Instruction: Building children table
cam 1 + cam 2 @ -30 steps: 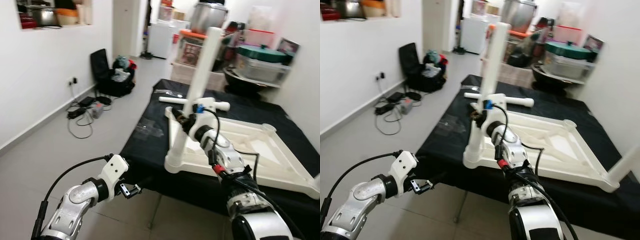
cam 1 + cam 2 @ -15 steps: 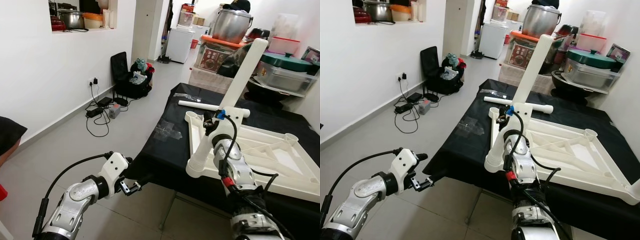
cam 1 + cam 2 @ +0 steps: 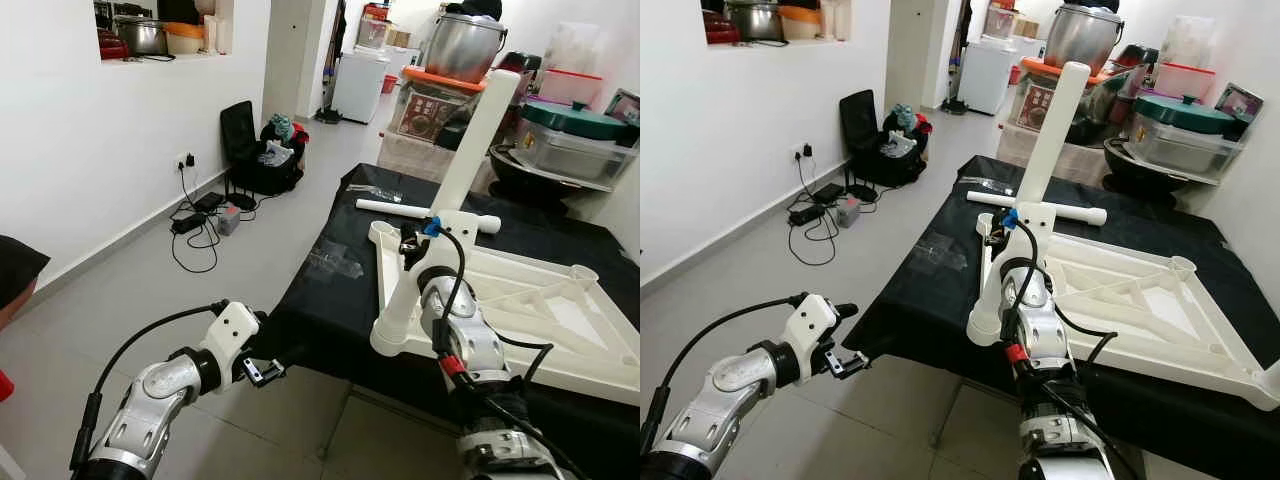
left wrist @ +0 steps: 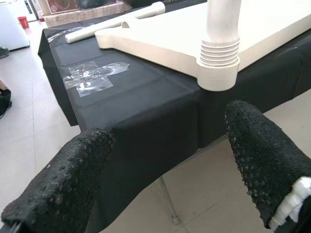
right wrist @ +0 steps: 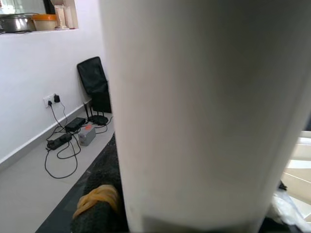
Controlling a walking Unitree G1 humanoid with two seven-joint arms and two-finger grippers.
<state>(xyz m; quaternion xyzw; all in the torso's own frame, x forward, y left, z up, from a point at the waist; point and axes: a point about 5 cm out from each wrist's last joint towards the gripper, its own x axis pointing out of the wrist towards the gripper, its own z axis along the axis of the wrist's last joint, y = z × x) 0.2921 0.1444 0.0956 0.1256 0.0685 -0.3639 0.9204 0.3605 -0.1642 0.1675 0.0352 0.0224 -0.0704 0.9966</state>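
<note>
Left gripper [image 3: 262, 372] is hovering off the bench's [image 3: 330, 300] near left corner, above the floor, its fingers [image 4: 262, 155] released and parted, grasping nothing. In its wrist view the fingers are facing the bench's black-draped edge and the socket [image 4: 217, 73] where the leg enters.

The tabletop [image 3: 520, 310] is lying upside down on the bench, ribs up, its near left corner reaching the bench's front edge. A leg [image 3: 440, 210] is standing in that corner socket, about upright. A loose leg [image 3: 395, 208] is lying near the bench's far left edge, just beyond the tabletop, with clear plastic wrap [image 3: 335, 262] on the cloth near the left edge.

Right gripper [image 3: 412, 243] is reaching to the standing leg low on its shaft, above the socket. The leg is filling its wrist view close-up; the fingers appear to be clenching the leg, though contact is not fully visible.

Judgement: the step is seating this leg. Doing it well calls for holding the leg square to the socket while pressing or turning, keeping the grip low, and steadying the tabletop with the free left gripper so the corner is not sliding off the edge.
</note>
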